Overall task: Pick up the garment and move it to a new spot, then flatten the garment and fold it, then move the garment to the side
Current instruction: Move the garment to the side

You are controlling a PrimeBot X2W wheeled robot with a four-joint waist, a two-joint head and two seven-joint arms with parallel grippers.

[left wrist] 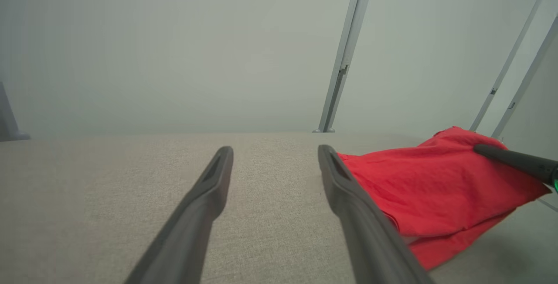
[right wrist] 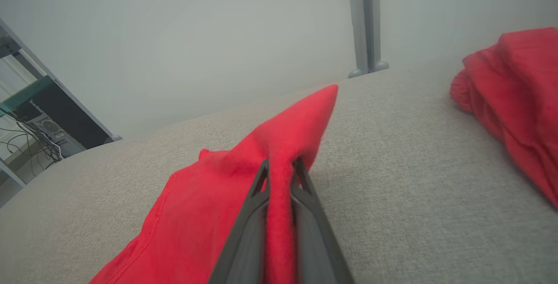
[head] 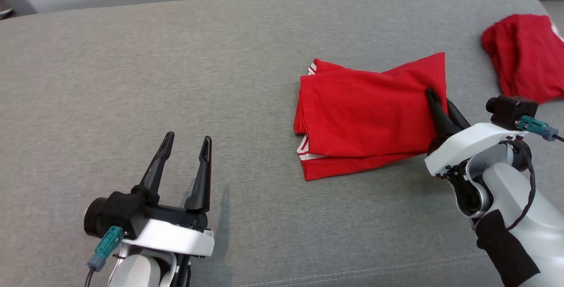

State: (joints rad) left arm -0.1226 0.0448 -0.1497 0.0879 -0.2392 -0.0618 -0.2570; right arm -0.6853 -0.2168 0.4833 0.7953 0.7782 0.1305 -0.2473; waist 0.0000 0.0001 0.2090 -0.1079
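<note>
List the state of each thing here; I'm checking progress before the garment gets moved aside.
garment: folded, lying on the cushion, right edge pinched and raised.
right gripper: shut on the garment's right edge.
left gripper: open, empty, apart from the garment.
other red cloth: bunched, lying alone at the far right.

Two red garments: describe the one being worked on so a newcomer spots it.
On the grey fabric surface, right of centre, lies the folded red garment with white hem stripes. Unlike the crumpled red garment at the far right, its edge is pinched in the right hand.
</note>
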